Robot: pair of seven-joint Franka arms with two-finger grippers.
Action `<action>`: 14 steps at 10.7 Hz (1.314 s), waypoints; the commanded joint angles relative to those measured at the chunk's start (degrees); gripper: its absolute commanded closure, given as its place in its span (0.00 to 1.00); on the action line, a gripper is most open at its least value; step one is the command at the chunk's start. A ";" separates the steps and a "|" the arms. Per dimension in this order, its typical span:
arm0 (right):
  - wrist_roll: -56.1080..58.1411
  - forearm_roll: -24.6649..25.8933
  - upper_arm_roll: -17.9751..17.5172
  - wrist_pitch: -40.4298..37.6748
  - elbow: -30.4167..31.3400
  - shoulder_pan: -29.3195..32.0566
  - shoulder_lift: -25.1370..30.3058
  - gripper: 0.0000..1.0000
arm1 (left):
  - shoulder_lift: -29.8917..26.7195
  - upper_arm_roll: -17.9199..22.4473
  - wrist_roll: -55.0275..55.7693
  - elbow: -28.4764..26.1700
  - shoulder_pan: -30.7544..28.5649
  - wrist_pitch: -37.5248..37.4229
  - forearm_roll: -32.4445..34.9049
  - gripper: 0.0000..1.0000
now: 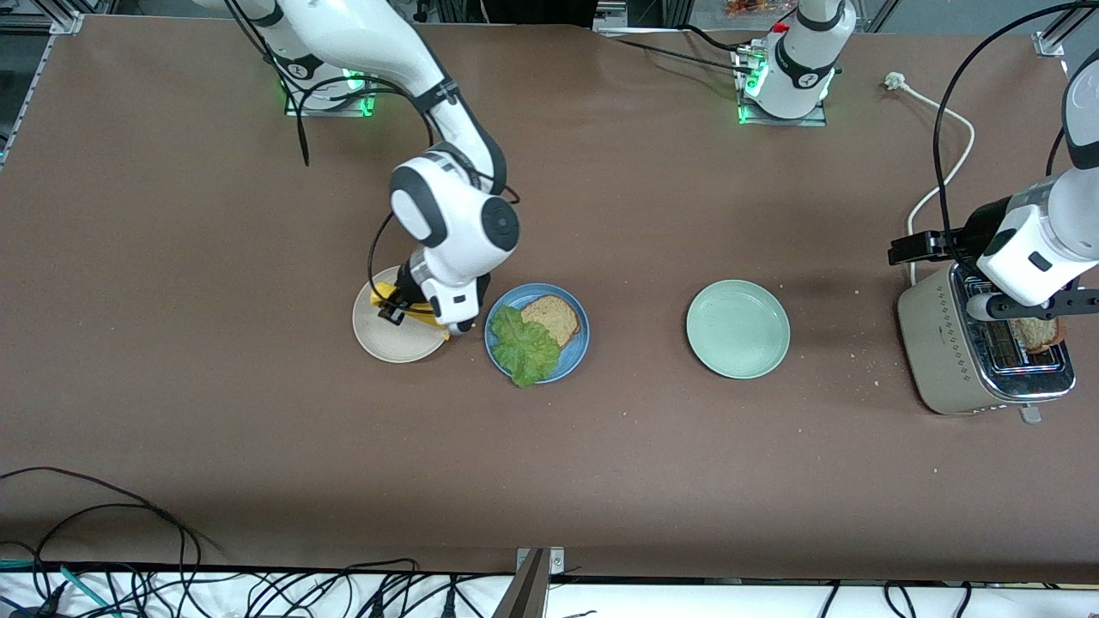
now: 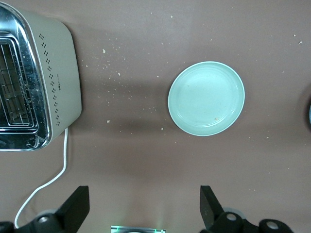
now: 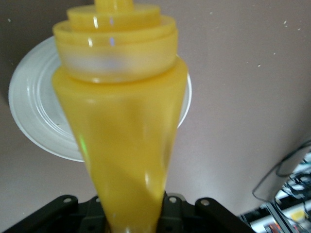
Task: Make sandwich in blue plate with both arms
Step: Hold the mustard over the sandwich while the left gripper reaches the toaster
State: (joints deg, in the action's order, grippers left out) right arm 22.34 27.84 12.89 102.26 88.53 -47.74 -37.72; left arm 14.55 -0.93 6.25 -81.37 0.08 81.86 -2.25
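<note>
- Three round plates stand in a row across the table (image 1: 172, 257): a beige plate (image 1: 378, 339) toward the right arm's end, the blue plate (image 1: 577, 348) beside it, and a pale green plate (image 1: 737, 329) toward the left arm's end.
- One toaster (image 1: 944, 360), beige with a chrome slotted top, stands at the left arm's end; one slice of toast (image 1: 1035, 333) sticks up from a slot.
- The sandwich is half built: on the matte blue plate lies one speckled brown bread slice (image 1: 554, 316) with a darker crust, and one ruffled green lettuce leaf (image 1: 524, 348) overlaps its nearer edge and hangs over the plate's rim.
- One yellow bottle (image 3: 121, 131), glossy plastic with a stepped cap, tapers toward its gripped end.
- The right gripper (image 1: 403, 311) is clenched on the bottle over the beige plate.
- The left gripper (image 2: 143, 206) hangs over the toaster, fingers spread wide and holding nothing.
</note>
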 commanded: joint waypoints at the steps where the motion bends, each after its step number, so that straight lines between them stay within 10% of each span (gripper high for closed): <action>1: -3.62 2.92 2.14 -3.38 -2.56 -4.29 -2.70 1.00 | -0.58 -0.12 -1.41 -0.63 -0.17 -0.39 1.20 0.00; 10: -3.97 2.83 4.34 -4.09 -3.28 -6.41 -3.86 1.00 | -0.58 0.41 -11.75 0.25 -5.51 -0.12 5.49 0.00; 14: 0.32 -3.99 -4.68 -3.65 -3.19 7.08 2.63 1.00 | 3.10 0.49 -22.76 1.57 -16.05 5.48 7.52 0.00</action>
State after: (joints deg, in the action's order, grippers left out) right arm 18.78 28.86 15.48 99.46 85.42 -50.71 -39.84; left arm 15.02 0.05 -11.82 -81.28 -10.68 83.74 4.03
